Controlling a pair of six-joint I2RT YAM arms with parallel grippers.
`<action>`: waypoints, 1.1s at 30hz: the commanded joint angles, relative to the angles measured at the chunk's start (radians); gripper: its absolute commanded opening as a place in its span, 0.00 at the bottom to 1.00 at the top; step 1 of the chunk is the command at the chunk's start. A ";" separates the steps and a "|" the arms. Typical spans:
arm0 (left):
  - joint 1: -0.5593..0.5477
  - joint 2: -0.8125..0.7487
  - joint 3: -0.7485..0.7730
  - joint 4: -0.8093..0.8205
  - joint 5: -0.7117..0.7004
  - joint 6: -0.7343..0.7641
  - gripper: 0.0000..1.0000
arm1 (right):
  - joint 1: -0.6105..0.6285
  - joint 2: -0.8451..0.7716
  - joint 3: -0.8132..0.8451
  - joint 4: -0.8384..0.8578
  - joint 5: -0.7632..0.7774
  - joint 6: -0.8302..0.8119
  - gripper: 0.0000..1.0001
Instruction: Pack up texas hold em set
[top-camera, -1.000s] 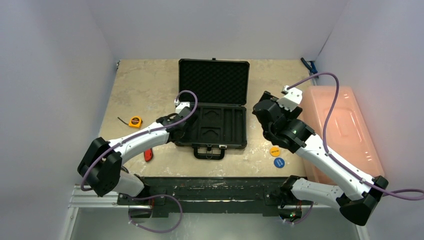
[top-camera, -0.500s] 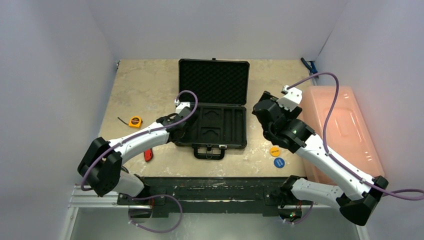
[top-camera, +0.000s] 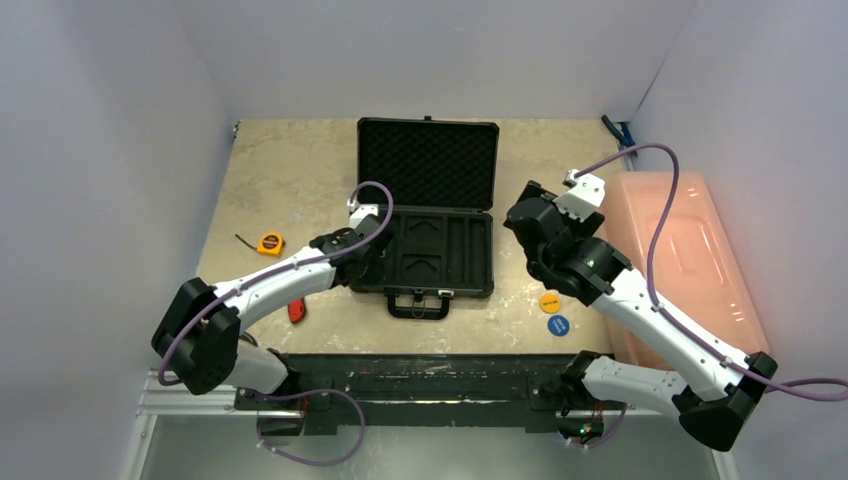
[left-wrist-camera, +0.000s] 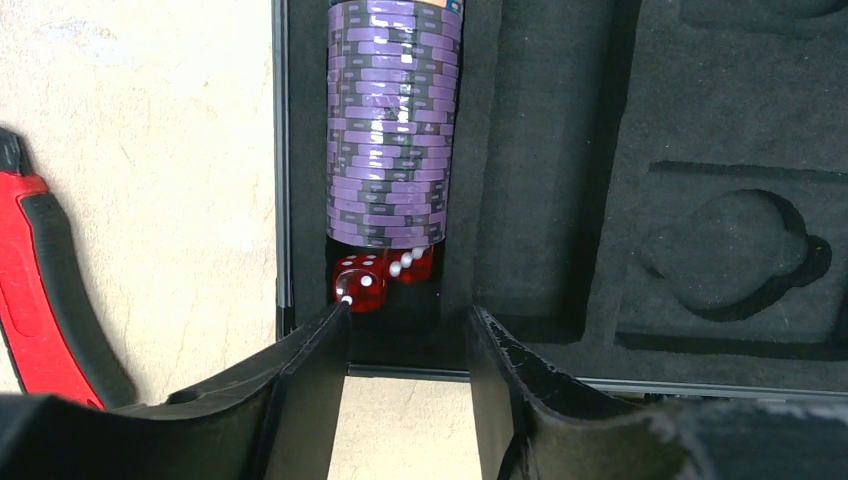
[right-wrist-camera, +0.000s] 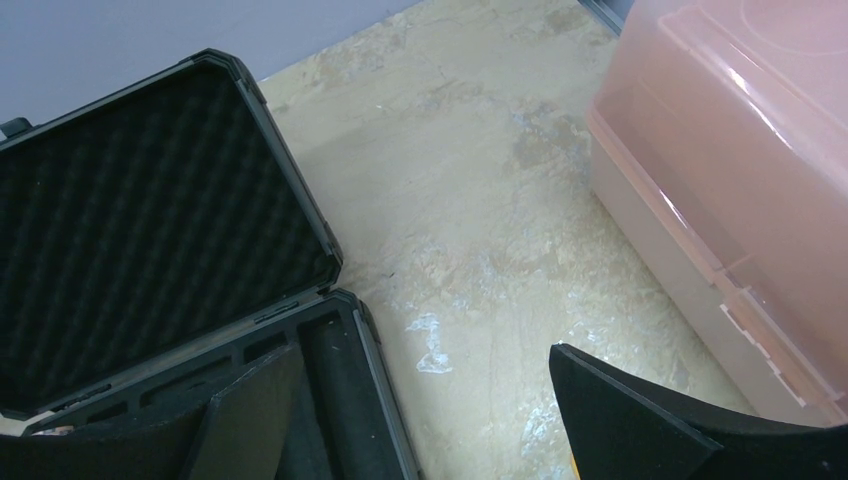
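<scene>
**Change since a second ago:** the left gripper's jaws have opened wider. The right arm has not moved.

**Left gripper** (left-wrist-camera: 407, 318): I read its jaws as parted and empty, over the near left corner of the case.

**Right gripper** (right-wrist-camera: 400, 365): jaws spread wide, nothing between them, hanging above the table just right of the case.

**Surface and room:** beige marbled tabletop (top-camera: 290, 170), enclosed by pale grey walls on three sides.

**Count:**
- One black hard plastic briefcase (top-camera: 470, 255), open at the table's centre. Its lid, lined with egg-crate foam, lies back toward the far wall and its handle faces me.
- One row of purple striped poker chips (left-wrist-camera: 390, 130), lying on edge in the leftmost slot of the moulded tray.
- Two translucent red dice (left-wrist-camera: 360, 280), side by side in the same slot, touching the near end of the chip row and just beyond the left fingertips.
- One round yellow disc (top-camera: 549, 301) and one round blue disc (top-camera: 558, 325), on the table right of the case, near each other.
- One red-handled knife (left-wrist-camera: 50, 290), on the table left of the case.
- One yellow tape measure (top-camera: 270, 243), further left.
- One large translucent pink plastic bin (top-camera: 690, 260), along the right edge.
- One small blue item (top-camera: 615, 130) at the far right corner, possibly a clamp; too small for me to tell.
</scene>
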 joint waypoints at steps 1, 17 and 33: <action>0.005 -0.033 -0.007 0.008 -0.009 0.010 0.48 | -0.002 0.006 0.044 0.011 -0.001 0.002 0.99; 0.006 -0.260 0.062 -0.064 -0.015 0.146 0.99 | -0.002 -0.004 0.008 -0.078 -0.054 0.086 0.99; 0.036 -0.388 0.296 -0.248 -0.035 0.431 1.00 | -0.075 0.026 -0.219 -0.112 -0.407 0.196 0.99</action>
